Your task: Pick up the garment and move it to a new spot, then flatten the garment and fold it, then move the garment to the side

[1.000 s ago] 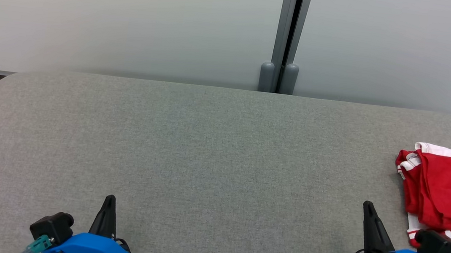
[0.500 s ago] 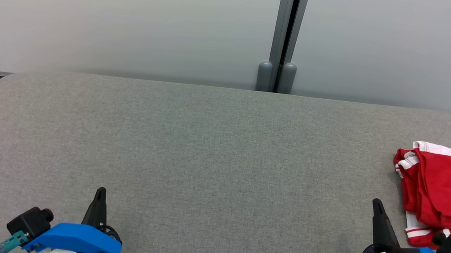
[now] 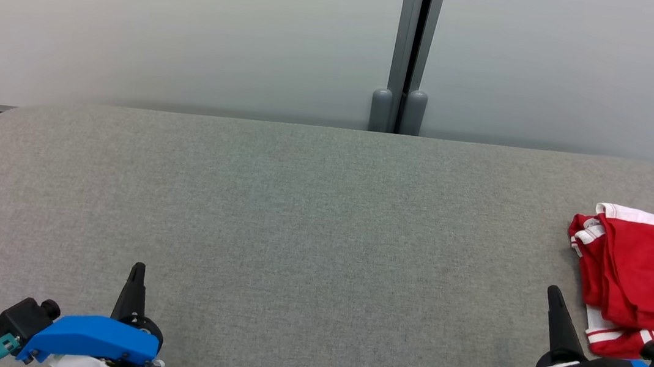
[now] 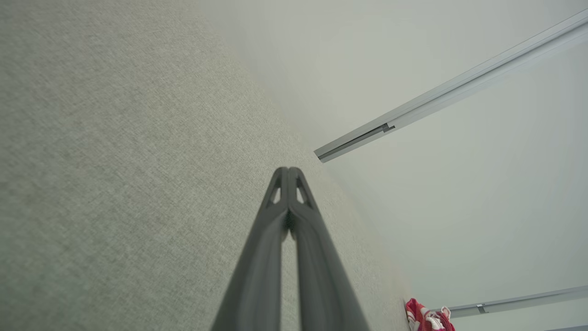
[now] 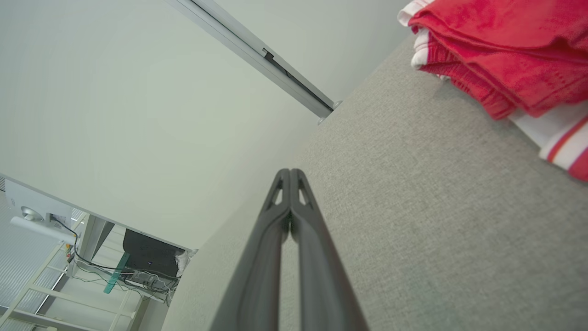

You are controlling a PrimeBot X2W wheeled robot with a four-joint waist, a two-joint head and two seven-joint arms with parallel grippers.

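The soft red garment (image 3: 642, 281), white stripes at its edges, lies folded at the right side of the fuzzy grey desk (image 3: 298, 217); which way it points I cannot tell. The left hand (image 3: 137, 269) and right hand (image 3: 554, 295) are pinched closed, holding nothing

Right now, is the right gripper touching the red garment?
Apart. The right wrist view shows bare grey surface between the right gripper and the garment.
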